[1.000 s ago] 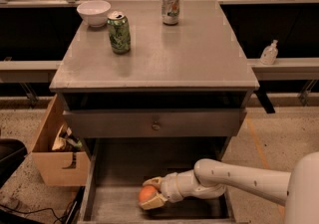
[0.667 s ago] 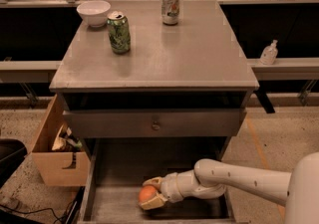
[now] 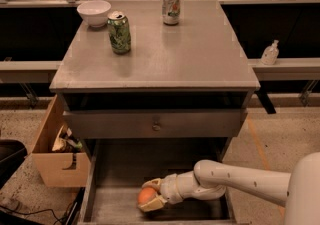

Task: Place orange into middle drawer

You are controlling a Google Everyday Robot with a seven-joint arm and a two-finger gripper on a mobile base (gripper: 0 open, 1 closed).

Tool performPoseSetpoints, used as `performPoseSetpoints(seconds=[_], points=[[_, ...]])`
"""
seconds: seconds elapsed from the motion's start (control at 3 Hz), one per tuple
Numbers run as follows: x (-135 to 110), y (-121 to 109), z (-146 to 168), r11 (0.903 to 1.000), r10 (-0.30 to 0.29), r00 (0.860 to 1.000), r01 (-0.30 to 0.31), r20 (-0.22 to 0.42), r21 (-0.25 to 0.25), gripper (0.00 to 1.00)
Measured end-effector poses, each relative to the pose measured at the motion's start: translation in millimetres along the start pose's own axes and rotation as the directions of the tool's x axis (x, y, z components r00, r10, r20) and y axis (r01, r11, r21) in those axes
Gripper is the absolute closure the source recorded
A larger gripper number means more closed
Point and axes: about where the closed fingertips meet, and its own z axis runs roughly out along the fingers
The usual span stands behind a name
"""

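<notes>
The orange (image 3: 145,195) sits low inside the pulled-out middle drawer (image 3: 200,211), near the front left of its plank floor. My gripper (image 3: 149,195) reaches in from the right on a white arm (image 3: 235,181). Its fingers (image 3: 153,185) are opening around the orange from above and below. I cannot tell whether the orange touches the drawer floor.
The grey cabinet top (image 3: 190,54) holds a green can (image 3: 119,32), a second can (image 3: 171,6) and a white bowl (image 3: 94,12). A closed drawer front with a knob (image 3: 156,125) sits above the open drawer. A cardboard box (image 3: 57,164) stands at the left, a soap bottle (image 3: 270,53) at the right.
</notes>
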Motion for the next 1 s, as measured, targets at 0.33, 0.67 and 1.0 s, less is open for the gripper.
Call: performPoseSetpoints(seconds=[0.33, 0.67, 1.0], points=[[-0.2, 0.9, 1.3, 1.0, 0.0, 1.0, 0.0, 0.0, -0.003, 0.08], [-0.4, 1.7, 2.5, 1.0, 0.0, 1.0, 0.0, 0.001, -0.006, 0.0], [-0.4, 1.8, 2.5, 1.0, 0.0, 1.0, 0.0, 0.001, -0.006, 0.0]])
